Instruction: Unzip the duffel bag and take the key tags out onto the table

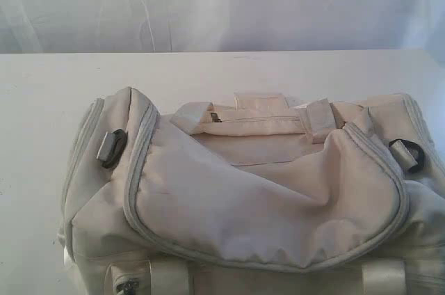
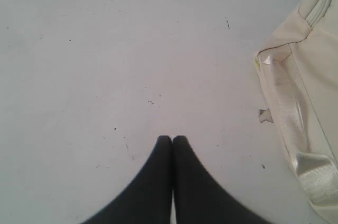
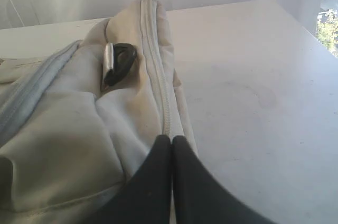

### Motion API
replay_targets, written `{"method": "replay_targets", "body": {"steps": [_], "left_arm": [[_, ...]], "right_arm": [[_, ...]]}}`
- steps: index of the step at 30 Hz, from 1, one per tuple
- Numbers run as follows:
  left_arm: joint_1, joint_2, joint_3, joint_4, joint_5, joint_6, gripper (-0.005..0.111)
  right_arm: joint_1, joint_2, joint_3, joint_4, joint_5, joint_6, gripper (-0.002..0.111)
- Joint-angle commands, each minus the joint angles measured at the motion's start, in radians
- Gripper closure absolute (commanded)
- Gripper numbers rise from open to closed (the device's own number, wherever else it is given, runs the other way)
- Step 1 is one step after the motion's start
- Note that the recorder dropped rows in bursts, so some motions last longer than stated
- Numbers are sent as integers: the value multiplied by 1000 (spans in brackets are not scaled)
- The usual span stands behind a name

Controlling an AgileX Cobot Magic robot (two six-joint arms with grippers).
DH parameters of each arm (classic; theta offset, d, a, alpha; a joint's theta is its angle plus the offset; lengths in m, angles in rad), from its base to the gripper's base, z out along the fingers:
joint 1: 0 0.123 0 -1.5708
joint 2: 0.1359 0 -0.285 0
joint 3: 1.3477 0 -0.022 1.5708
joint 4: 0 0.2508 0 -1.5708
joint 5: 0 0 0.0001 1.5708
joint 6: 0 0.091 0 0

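The cream-beige duffel bag (image 1: 257, 197) lies across the white table (image 1: 222, 76) and fills the lower half of the exterior view, its top closed and sagging. Neither gripper shows in that view. In the left wrist view my left gripper (image 2: 172, 138) is shut with nothing in it, over bare table (image 2: 105, 76), and the bag's end with a shiny webbing handle (image 2: 303, 129) lies off to one side. My right gripper (image 3: 172, 138) is shut and empty, just over the bag's end (image 3: 79, 129) beside its piping seam. The key tags are hidden.
Black strap rings sit at both ends of the bag (image 1: 111, 147) (image 1: 410, 154) (image 3: 117, 63). Webbing handles (image 1: 250, 117) lie folded on the bag's top. A pale curtain (image 1: 222, 3) hangs behind the table's far edge.
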Motion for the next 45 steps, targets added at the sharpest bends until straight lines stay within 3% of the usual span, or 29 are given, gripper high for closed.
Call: {"method": "replay_targets", "body": {"steps": [1, 30, 45], "left_arm": [[-5, -4, 3, 0, -4, -4, 107], [-5, -4, 3, 0, -13, -4, 107], [-5, -4, 3, 0, -341, -4, 107]], "right_arm": [[6, -6, 1, 0, -6, 1, 108], [6, -6, 1, 0, -11, 0, 108], [6, -6, 1, 0, -370, 13, 108]]}}
